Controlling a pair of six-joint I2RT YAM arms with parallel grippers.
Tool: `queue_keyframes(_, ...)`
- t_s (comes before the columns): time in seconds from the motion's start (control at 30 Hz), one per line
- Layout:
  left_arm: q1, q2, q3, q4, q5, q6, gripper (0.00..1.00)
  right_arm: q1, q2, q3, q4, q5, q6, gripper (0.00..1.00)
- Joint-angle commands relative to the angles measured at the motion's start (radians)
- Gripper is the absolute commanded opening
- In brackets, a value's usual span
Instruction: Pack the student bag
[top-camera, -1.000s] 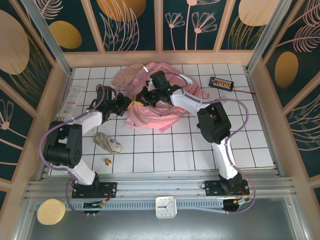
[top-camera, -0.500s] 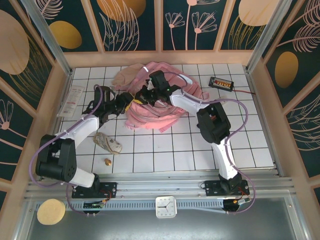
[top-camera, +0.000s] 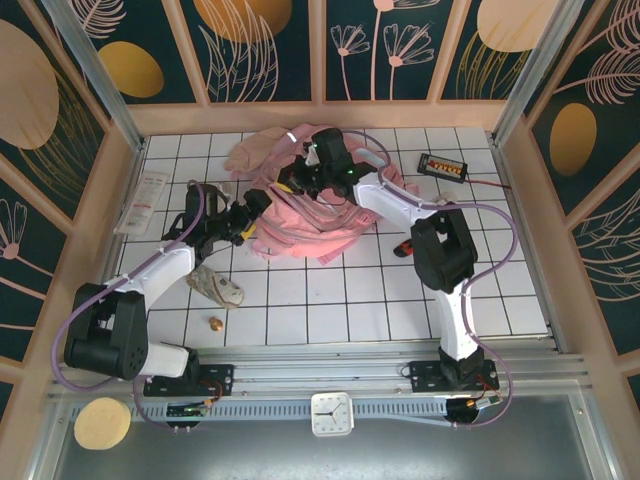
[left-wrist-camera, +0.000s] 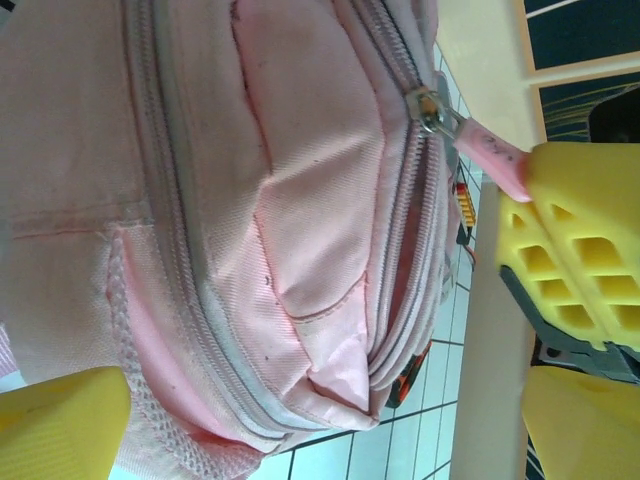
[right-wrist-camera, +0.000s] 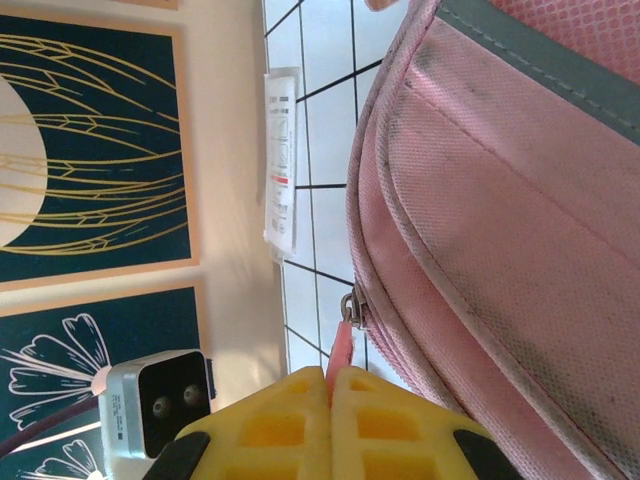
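The student bag (top-camera: 310, 210), a big pale pink backpack, lies crumpled at the middle back of the tiled table. My right gripper (top-camera: 297, 180) is over its back left part, shut on the pink zipper pull tab (right-wrist-camera: 341, 345). In the right wrist view the gripper (right-wrist-camera: 330, 385) pinches that tab beside the bag's zipped seam (right-wrist-camera: 480, 200). My left gripper (top-camera: 250, 213) is at the bag's left edge, open, with nothing between its fingers. In the left wrist view its gripper (left-wrist-camera: 320, 430) faces the bag's zipped side (left-wrist-camera: 250, 200), and the pull tab (left-wrist-camera: 490, 150) runs into the right gripper's yellow fingers (left-wrist-camera: 580, 250).
A white packet (top-camera: 143, 200) lies at the far left. A crumpled tan thing (top-camera: 215, 287) and a small brown piece (top-camera: 214, 323) sit near the left arm. A black device with orange parts (top-camera: 443, 165) is at the back right. A small red-and-black object (top-camera: 403, 247) lies by the right arm.
My left gripper has opened and drawn back to the left edge of the bag. The right gripper kept its hold on the pull tab and shifted slightly toward the back.
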Motion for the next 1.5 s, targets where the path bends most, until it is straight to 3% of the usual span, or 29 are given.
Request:
queue_keyframes(0.0, -0.002, 0.034, 0.03, 0.005, -0.012, 0.022, 0.99, -0.019, -0.108, 0.029, 0.065, -0.025, -0.009, 0.0)
queue_keyframes(0.07, -0.001, 0.065, 0.058, -0.001, -0.009, 0.029, 0.98, -0.027, -0.126, 0.018, 0.065, -0.026, -0.008, 0.0)
queue_keyframes(0.13, -0.002, 0.085, 0.077, -0.013, -0.015, 0.035, 0.91, -0.036, -0.139, 0.01, 0.065, -0.029, -0.007, 0.0)
queue_keyframes(0.3, -0.003, 0.127, 0.057, 0.059, 0.004, -0.016, 0.55, -0.048, -0.168, -0.008, 0.077, -0.035, 0.009, 0.0)
queue_keyframes(0.37, -0.005, 0.151, 0.057, 0.111, 0.019, -0.037, 0.27, -0.047, -0.18, -0.027, 0.08, -0.037, 0.016, 0.0)
queue_keyframes(0.43, -0.015, 0.174, 0.087, 0.127, 0.031, -0.034, 0.08, -0.048, -0.191, -0.051, 0.083, -0.037, 0.026, 0.0)
queue_keyframes(0.53, -0.035, 0.196, 0.169, 0.092, 0.035, 0.017, 0.0, -0.048, -0.2, -0.096, 0.102, -0.031, 0.054, 0.0)
queue_keyframes(0.8, -0.113, 0.194, 0.259, 0.044, 0.03, 0.122, 0.0, -0.019, -0.162, -0.086, 0.151, 0.016, 0.148, 0.0)
queue_keyframes(1.03, -0.199, 0.16, 0.149, 0.119, -0.004, 0.064, 0.0, 0.024, -0.044, 0.037, 0.135, 0.036, 0.165, 0.0)
queue_keyframes(1.13, -0.199, 0.08, 0.122, 0.003, -0.089, 0.131, 0.02, 0.027, -0.027, 0.069, 0.101, 0.031, 0.147, 0.0)
queue_keyframes(1.2, -0.197, 0.008, 0.119, -0.116, -0.208, 0.218, 0.14, 0.025, -0.033, 0.07, 0.076, 0.03, 0.126, 0.0)
queue_keyframes(1.3, -0.197, -0.112, 0.105, -0.197, -0.4, 0.402, 0.22, 0.024, -0.053, 0.056, 0.032, 0.02, 0.096, 0.0)
queue_keyframes(1.33, -0.197, -0.147, 0.095, -0.197, -0.447, 0.477, 0.39, 0.022, -0.066, 0.05, 0.014, 0.02, 0.082, 0.0)
queue_keyframes(1.47, -0.184, -0.2, 0.131, -0.232, -0.615, 0.663, 0.64, 0.013, -0.124, 0.017, -0.062, 0.019, 0.032, 0.0)
